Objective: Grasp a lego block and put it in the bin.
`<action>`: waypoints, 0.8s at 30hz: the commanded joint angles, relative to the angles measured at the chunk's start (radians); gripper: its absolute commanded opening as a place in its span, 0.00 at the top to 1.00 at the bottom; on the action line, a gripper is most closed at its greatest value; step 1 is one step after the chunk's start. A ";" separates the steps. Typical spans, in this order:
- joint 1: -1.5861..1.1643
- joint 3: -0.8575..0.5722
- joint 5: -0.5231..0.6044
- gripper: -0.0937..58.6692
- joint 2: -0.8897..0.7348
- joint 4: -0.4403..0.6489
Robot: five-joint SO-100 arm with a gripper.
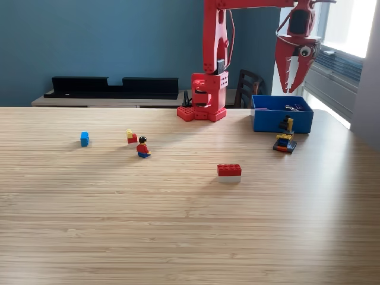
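Lego bits are scattered all over the table (178, 237) in the exterior view: a red block (229, 171) near the middle, a blue block (84, 138) and a minifig (143, 148) toward the view's left, and a small stacked build (285, 140) just in front of the bin (282, 120). The gripper (293, 74) hangs above the bin, jaws parted and holding nothing. Looks like the between-picks stage to me; next it'd need to swing out, drop over a block and close.
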 commanded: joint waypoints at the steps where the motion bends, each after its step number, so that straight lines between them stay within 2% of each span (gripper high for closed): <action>1: 0.264 -0.109 0.018 1.00 0.035 0.011; 10: 0.577 -0.103 -0.052 1.00 0.040 0.012; 24: 0.600 -0.072 -0.083 1.00 0.040 -0.002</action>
